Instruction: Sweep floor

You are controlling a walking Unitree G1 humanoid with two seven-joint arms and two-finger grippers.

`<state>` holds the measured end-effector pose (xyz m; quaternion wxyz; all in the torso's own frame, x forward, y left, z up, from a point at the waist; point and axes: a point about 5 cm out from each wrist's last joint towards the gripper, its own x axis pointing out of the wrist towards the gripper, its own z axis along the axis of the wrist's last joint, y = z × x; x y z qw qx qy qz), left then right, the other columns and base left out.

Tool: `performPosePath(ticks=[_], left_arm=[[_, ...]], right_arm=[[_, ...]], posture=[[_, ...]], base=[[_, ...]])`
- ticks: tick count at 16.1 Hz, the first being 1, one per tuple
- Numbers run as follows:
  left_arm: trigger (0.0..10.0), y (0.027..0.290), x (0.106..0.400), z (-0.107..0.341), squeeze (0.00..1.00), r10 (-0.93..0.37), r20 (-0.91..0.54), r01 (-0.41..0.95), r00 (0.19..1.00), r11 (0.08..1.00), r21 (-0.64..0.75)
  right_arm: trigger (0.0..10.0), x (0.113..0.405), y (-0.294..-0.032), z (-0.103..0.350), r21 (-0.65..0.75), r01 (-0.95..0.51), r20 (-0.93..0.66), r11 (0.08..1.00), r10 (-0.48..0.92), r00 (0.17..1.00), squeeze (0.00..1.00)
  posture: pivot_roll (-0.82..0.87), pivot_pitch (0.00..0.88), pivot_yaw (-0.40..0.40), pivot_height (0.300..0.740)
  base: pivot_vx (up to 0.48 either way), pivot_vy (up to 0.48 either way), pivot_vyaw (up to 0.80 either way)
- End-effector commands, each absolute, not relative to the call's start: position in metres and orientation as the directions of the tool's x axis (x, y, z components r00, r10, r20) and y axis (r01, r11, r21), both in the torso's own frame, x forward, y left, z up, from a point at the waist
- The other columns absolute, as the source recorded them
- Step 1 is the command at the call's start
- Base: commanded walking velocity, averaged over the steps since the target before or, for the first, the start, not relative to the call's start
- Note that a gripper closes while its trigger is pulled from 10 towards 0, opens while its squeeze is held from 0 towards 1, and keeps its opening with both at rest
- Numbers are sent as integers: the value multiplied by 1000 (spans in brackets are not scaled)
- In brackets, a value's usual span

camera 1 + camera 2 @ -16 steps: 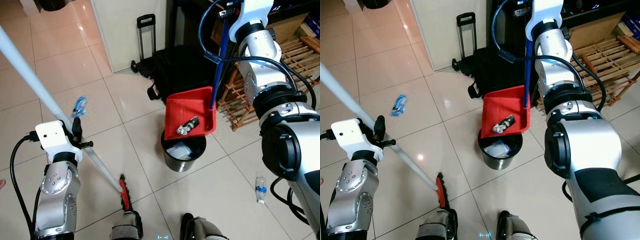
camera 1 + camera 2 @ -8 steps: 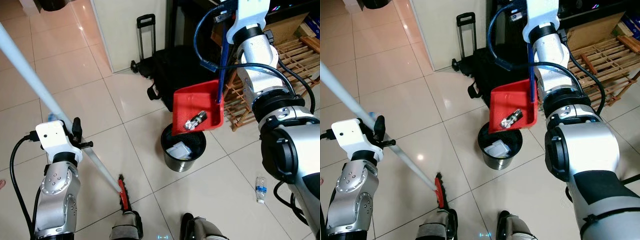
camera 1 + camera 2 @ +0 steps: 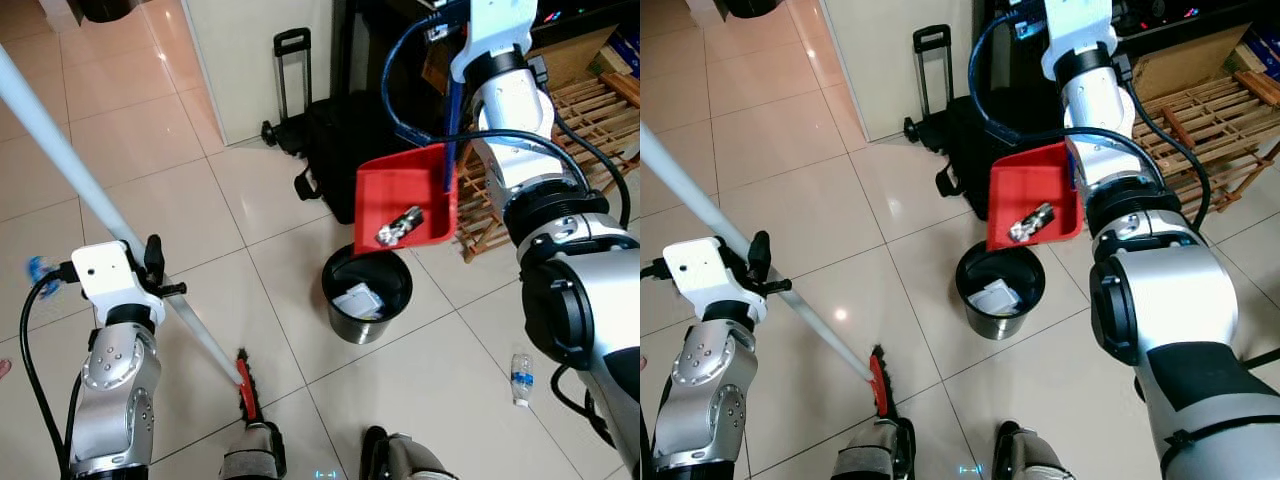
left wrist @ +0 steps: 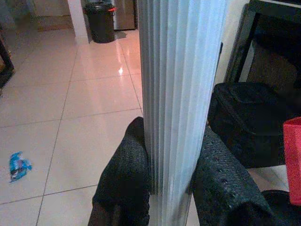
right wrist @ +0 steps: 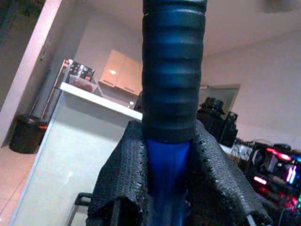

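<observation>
The right gripper [image 5: 164, 155] has its fingers pinching the blue handle [image 3: 451, 130] of the red plastic dustpan [image 3: 405, 195], held tilted above the round black bin [image 3: 365, 295] on the tiled floor [image 3: 180, 190]. The crumpled wrapper [image 3: 398, 225] could slide past the bin's rim. The left gripper [image 4: 164, 183] clamps the pale broom pole [image 3: 60, 160].

A black bag [image 3: 345, 150] lies at the upper middle, with a black trolley handle [image 3: 292, 60] just beside it, against the pale wall. At the upper right stands a wooden rack [image 3: 590, 115]. A small plastic bottle [image 3: 520, 378] lies on the tiles at the lower right.
</observation>
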<state>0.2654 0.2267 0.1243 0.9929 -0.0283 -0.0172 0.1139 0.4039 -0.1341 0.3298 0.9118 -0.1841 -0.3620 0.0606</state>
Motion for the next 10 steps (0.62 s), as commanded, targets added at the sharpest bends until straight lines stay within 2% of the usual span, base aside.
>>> performPosePath(ticks=[1,10], left_arm=[[10000,227,264,136,0,230,88,-226,969,973,-54],[10000,228,265,137,0,228,89,-224,970,973,-53]], right_arm=[[10000,397,-132,345,-396,48,703,917,269,658,0],[10000,394,-131,346,-422,77,725,903,285,627,0]], posture=[[87,152,39,740],[88,151,44,740]], base=[[0,0,0],[0,0,0]])
